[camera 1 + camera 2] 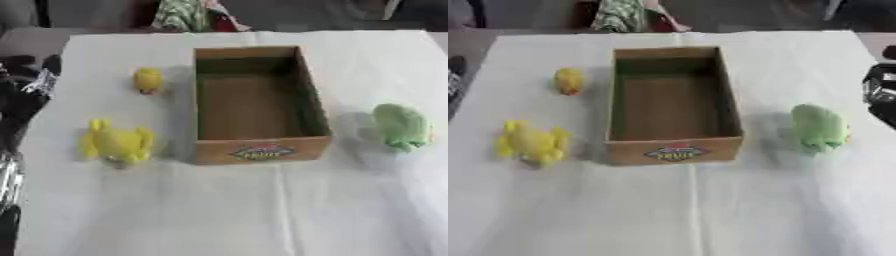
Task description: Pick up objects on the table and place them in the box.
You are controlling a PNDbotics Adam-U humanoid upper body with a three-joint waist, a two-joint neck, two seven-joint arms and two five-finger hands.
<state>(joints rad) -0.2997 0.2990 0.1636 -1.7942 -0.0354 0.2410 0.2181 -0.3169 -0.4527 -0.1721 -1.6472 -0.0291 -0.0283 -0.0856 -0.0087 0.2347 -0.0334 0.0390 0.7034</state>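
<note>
An open brown cardboard box (260,107) with a colourful label on its near wall sits mid-table on a white cloth (227,210), nothing visible inside it. To its left lie a small yellow rounded toy (148,80) and, nearer, a larger yellow soft toy with splayed limbs (116,143). A pale green soft lump (819,127) rests to the right, apart from the box. The left hand (24,95) shows at the left edge and the right hand (881,92) at the right edge (both dark and blurred; finger positions cannot be told).
</note>
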